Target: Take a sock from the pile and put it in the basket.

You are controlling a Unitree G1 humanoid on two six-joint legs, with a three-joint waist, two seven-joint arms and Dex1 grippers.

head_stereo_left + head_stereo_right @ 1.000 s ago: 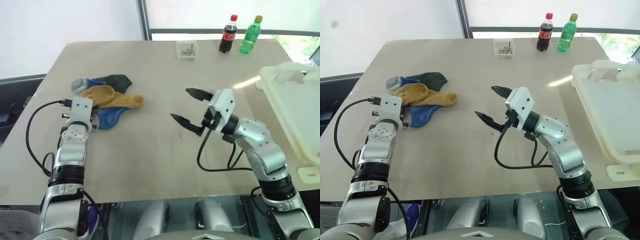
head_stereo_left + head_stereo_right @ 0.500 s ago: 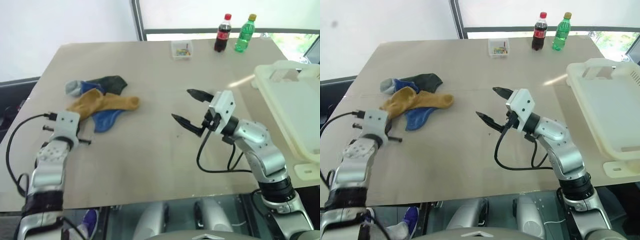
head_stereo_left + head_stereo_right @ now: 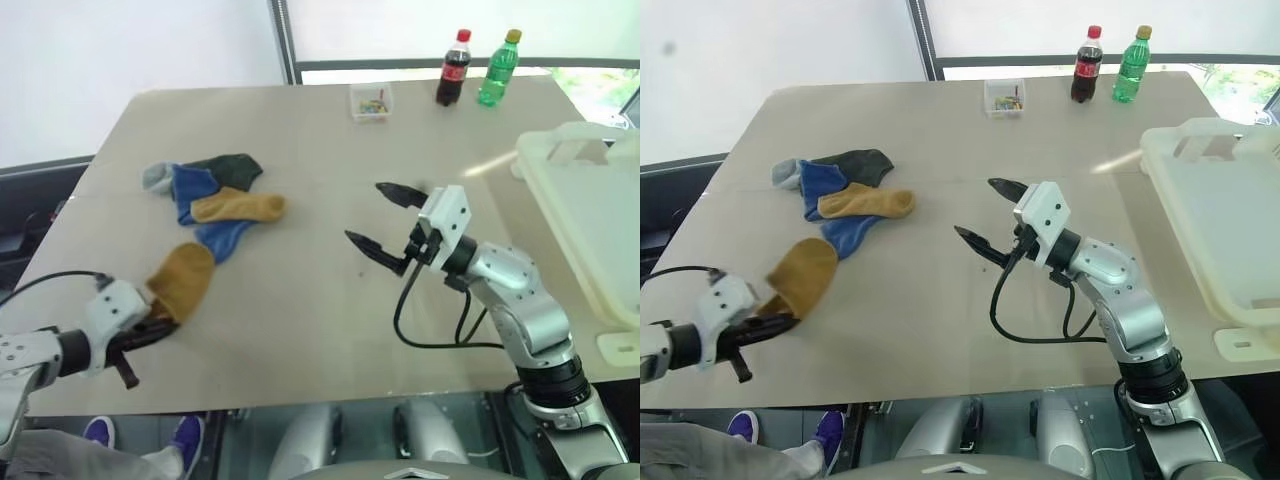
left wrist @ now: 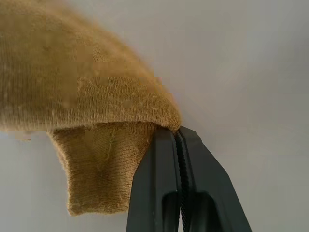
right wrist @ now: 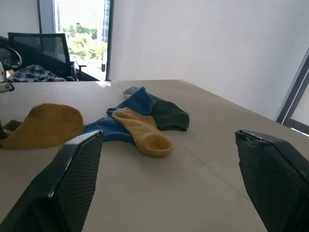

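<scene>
Mustard-yellow knit covers much of the left half of the left wrist view, where the left gripper (image 4: 179, 140) has its fingers pressed shut on the edge of one sock (image 3: 181, 281). That sock lies on the desk (image 3: 300, 320) near its front left corner, its far end still touching the pile (image 3: 215, 195) (blue, dark green, grey and a second mustard sock), which sits farther back on the left side. Over the middle of the desk the right gripper (image 3: 385, 222) hangs with its fingers spread wide and nothing between them. At the right edge stands the cream-white basket (image 3: 590, 215). Along the far edge are a small clear box (image 3: 372, 101), a cola bottle (image 3: 452, 68) and a green bottle (image 3: 499, 69).
</scene>
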